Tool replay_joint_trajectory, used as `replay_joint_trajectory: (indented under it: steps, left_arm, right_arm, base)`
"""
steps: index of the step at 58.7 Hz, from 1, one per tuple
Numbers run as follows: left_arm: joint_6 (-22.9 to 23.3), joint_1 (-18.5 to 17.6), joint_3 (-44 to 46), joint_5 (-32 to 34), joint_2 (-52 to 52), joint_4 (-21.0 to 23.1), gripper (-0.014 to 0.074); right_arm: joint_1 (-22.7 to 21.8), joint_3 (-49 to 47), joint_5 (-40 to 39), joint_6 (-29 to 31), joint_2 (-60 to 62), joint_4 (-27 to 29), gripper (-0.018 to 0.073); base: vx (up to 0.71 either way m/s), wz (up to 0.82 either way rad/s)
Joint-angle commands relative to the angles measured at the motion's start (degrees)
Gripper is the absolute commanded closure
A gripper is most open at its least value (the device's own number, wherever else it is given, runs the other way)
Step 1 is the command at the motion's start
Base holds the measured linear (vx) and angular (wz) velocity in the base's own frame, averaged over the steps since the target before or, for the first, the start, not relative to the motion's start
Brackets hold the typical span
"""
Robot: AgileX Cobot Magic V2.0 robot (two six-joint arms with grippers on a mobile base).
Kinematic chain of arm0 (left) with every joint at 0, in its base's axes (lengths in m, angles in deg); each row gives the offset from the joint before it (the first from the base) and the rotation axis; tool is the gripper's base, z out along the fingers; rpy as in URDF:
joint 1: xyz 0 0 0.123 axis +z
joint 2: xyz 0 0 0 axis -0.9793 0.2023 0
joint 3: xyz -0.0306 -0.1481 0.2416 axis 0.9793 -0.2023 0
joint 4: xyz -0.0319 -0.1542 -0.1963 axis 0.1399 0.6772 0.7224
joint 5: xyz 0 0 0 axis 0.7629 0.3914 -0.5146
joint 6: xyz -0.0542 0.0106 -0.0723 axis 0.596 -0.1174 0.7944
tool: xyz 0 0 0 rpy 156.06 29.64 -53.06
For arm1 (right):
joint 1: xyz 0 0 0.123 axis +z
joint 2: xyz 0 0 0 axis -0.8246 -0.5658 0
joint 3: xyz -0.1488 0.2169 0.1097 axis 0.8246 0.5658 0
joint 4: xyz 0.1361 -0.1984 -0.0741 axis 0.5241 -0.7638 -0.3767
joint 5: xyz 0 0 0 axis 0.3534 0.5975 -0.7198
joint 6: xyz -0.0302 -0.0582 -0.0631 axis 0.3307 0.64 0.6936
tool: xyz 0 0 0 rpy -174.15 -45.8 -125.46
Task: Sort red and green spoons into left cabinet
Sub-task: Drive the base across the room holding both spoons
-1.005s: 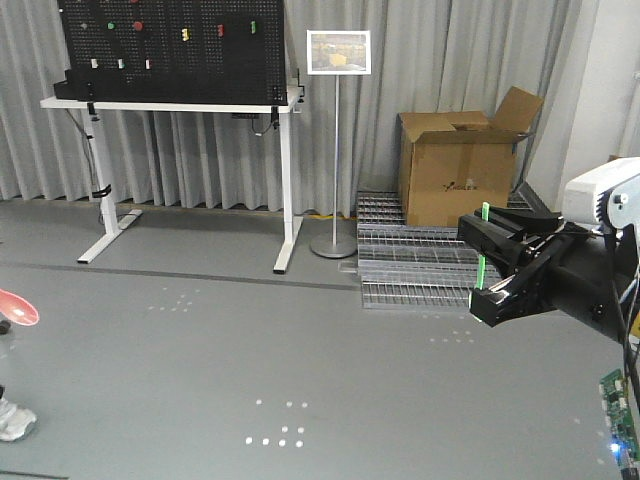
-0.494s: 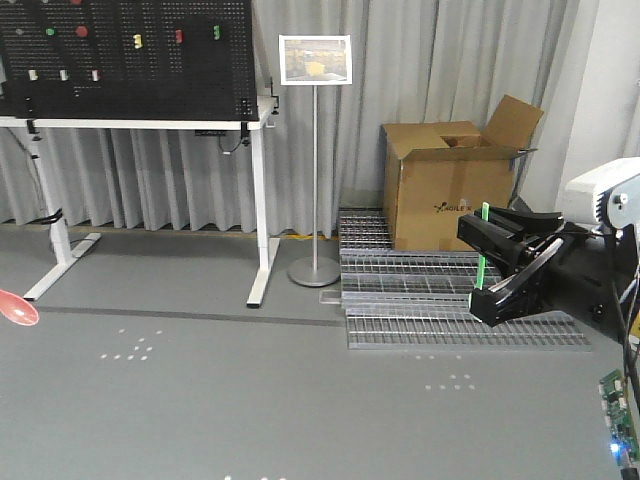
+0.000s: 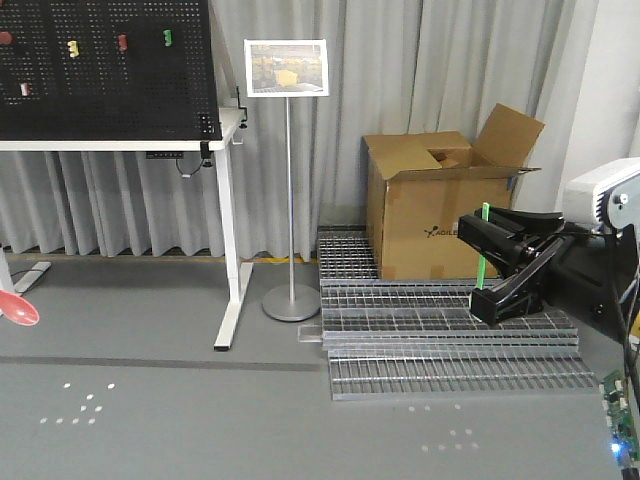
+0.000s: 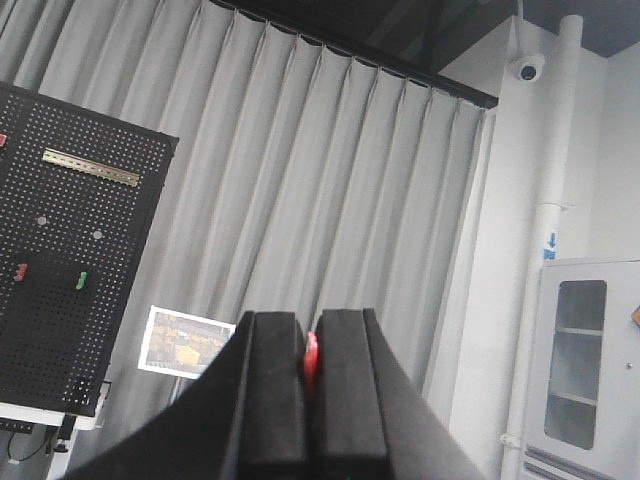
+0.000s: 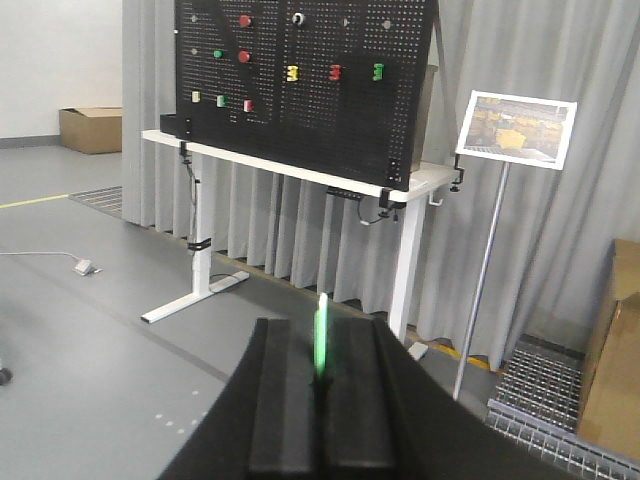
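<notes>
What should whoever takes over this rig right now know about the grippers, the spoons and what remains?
Left gripper: shut on the red spoon.
Right gripper: shut on the green spoon, held roughly upright.
Cabinet: at the right edge of the left wrist view; a pegboard desk, sign stand and cardboard box are ahead.
Done: both spoons are picked up.
Left: get to the cabinet and place both spoons in it.

Pegboard (image 3: 100, 70), sign stand (image 3: 289, 200), cardboard box (image 3: 440, 220) shifted left
</notes>
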Motion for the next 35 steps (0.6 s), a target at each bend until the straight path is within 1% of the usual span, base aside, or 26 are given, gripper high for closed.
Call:
replay_joint_trajectory:
  steps: [1,35]
  left_arm:
    - [0.34,-0.14,1.34,3.86,-1.04,0.92,0.0587]
    - [0.34,-0.14,1.34,3.86,-1.04,0.92,0.0587]
  right_arm:
    - [-0.12,-1.75,-2.45,0.13,1.85,1.79,0.0568]
    - [-0.12,-1.75,-2.45,0.13,1.85,1.79,0.0568]
  base:
    - [0.54,-0.04]
    - [0.53,-0.03]
